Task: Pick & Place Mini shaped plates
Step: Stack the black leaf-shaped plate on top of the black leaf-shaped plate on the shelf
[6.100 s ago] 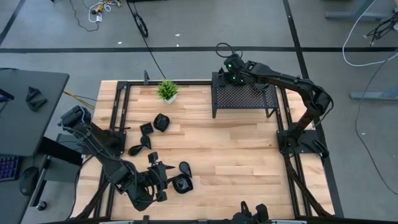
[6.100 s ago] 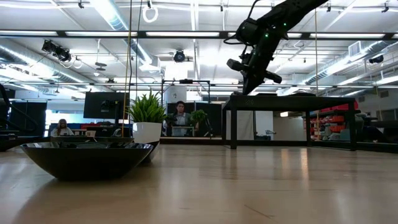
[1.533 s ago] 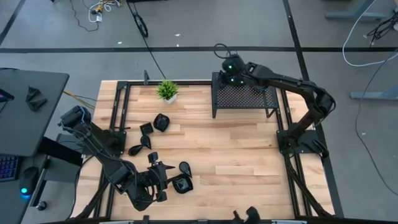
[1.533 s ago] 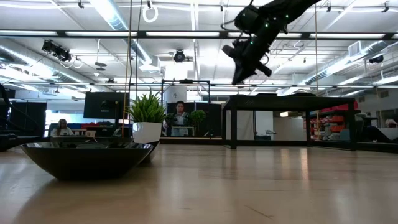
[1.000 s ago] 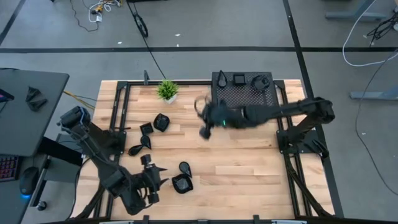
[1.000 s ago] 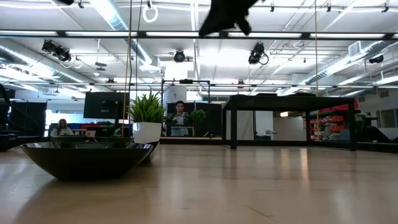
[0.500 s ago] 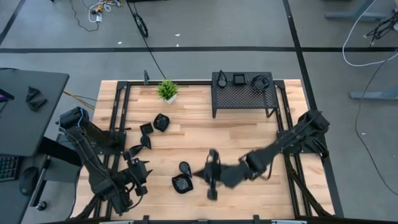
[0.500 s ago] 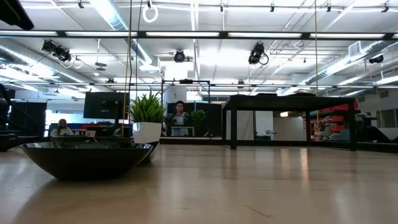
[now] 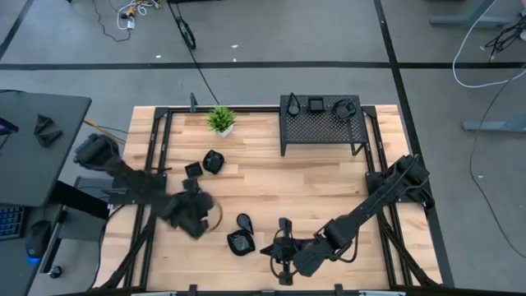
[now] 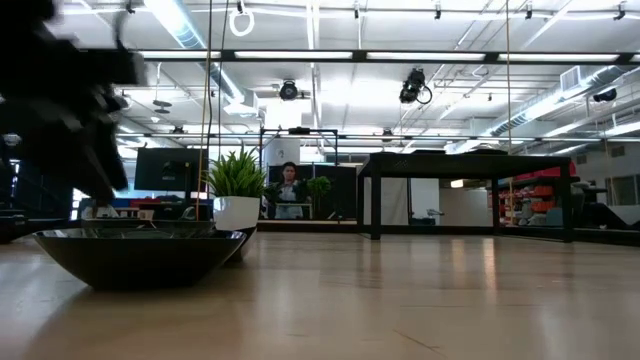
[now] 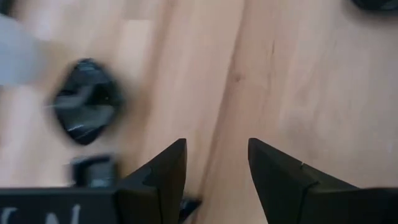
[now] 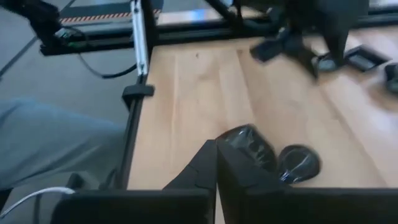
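Three glossy black mini plates (image 9: 316, 104) sit on top of the black perforated rack (image 9: 322, 127). Several more lie on the wooden table: two (image 9: 213, 161) near the plant, a teardrop one (image 9: 244, 222) and a square one (image 9: 240, 242) toward the near edge. My left gripper (image 9: 201, 215) hovers open over the table's left part, with a rounded plate (image 11: 87, 111) ahead of its fingers (image 11: 214, 168). My right gripper (image 9: 271, 249) hovers by the near edge, shut and empty (image 12: 216, 160), pointing at the square plate (image 12: 252, 146) and the teardrop plate (image 12: 298, 162).
A small green potted plant (image 9: 220, 120) stands at the far edge, left of the rack. In the low view a large-looking black dish (image 10: 140, 255) sits close to the camera, with my left arm (image 10: 60, 100) above it. Bare wood lies between the rack and my right gripper.
My right arm has swung from over the rack to the near edge and settled there, shut. My left gripper has come down from the near-left corner and moved toward the far edge, over the plates on the left. No plate has moved.
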`<state>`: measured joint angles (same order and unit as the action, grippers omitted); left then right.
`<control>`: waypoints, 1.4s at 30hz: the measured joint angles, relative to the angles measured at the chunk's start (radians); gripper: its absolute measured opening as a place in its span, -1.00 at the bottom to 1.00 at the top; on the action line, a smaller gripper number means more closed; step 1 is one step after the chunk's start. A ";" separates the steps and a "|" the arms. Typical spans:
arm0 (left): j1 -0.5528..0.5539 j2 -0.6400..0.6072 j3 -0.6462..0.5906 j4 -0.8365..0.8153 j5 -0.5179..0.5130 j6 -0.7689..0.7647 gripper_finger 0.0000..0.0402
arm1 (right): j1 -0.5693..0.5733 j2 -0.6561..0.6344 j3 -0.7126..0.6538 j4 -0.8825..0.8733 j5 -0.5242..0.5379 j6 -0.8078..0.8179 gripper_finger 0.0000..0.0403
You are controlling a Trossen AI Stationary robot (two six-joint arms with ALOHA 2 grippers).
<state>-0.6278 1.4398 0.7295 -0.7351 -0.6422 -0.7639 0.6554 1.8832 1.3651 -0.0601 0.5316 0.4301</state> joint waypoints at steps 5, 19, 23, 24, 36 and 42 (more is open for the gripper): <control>0.229 -0.062 -0.152 0.327 0.099 0.317 -0.12 | -0.014 0.000 0.000 0.012 0.037 -0.023 -0.95; 0.527 -0.074 -0.198 0.469 0.110 0.622 -0.12 | -0.026 0.000 0.000 0.015 0.037 -0.023 -0.96; 0.576 -0.074 -0.198 0.467 0.185 0.653 -0.12 | -0.026 0.000 0.000 0.015 0.037 -0.019 -0.96; 0.585 -0.073 -0.198 0.466 0.198 0.654 -0.12 | -0.026 0.000 0.000 0.015 0.037 -0.019 -0.96; 0.648 -0.073 -0.198 0.441 0.237 0.655 -0.37 | -0.026 0.000 0.000 0.015 0.037 -0.017 -0.96; 0.665 -0.073 -0.198 0.442 0.255 0.645 -0.71 | -0.026 0.000 0.000 0.015 0.037 -0.017 -0.96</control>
<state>0.0368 1.3670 0.5319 -0.2929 -0.3870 -0.1193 0.6296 1.8832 1.3647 -0.0448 0.5686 0.4133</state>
